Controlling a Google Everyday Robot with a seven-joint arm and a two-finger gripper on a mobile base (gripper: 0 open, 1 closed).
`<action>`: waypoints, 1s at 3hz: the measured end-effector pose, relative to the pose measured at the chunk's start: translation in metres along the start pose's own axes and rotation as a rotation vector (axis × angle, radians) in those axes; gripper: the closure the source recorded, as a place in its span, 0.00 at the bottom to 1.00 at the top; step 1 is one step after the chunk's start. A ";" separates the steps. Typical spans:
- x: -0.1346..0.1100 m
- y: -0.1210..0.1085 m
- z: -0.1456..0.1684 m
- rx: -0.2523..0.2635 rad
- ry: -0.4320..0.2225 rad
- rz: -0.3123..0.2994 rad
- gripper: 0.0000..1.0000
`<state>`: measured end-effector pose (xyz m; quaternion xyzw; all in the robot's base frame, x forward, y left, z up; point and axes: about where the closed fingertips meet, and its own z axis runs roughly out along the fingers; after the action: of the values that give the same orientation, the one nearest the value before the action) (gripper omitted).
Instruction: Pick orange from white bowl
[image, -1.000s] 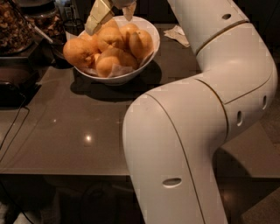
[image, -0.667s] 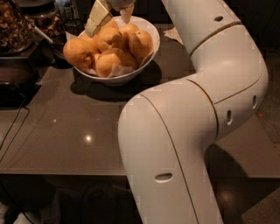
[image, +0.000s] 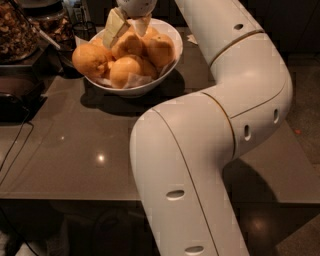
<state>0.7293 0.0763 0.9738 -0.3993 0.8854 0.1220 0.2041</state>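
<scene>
Fingers (image: 115, 28) of the gripper (image: 129, 25), spread apart with nothing held, hang over the rear half of the white bowl (image: 150, 86), one on either side of the topmost orange (image: 131, 45). We cannot tell whether the tips touch its skin. That fruit sits high in the bowl's heap, resting on the neighbouring oranges (image: 125, 71), which crowd it from the front and both sides. The leftmost orange (image: 90, 58) bulges over the bowl's left rim. Paper lining (image: 134, 81) shows beneath the fruit at the bowl's front.

We judge the grasp not yet made. Risks from here:

- (a) A descending finger may land on a neighbour rather than in a gap, since the gaps inside the bowl look narrow, and so wedge or shove the fruit.
- (b) Closing high on the round, glossy skin may squeeze the fruit out downward.
- (c) Lifting may unsettle the heap, and the leftmost orange could roll onto the table (image: 75, 150) beside the bowl.
- (d) A sideways push could slide the bowl toward the dark jars (image: 20, 30) to its left.

The arm (image: 235, 110) rises in front of the bowl and to its right.
</scene>
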 end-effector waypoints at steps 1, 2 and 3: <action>0.003 -0.002 0.008 -0.005 0.017 0.010 0.35; 0.006 -0.004 0.019 -0.015 0.036 0.018 0.37; 0.011 -0.007 0.029 -0.028 0.051 0.028 0.36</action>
<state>0.7357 0.0759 0.9428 -0.3929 0.8940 0.1271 0.1740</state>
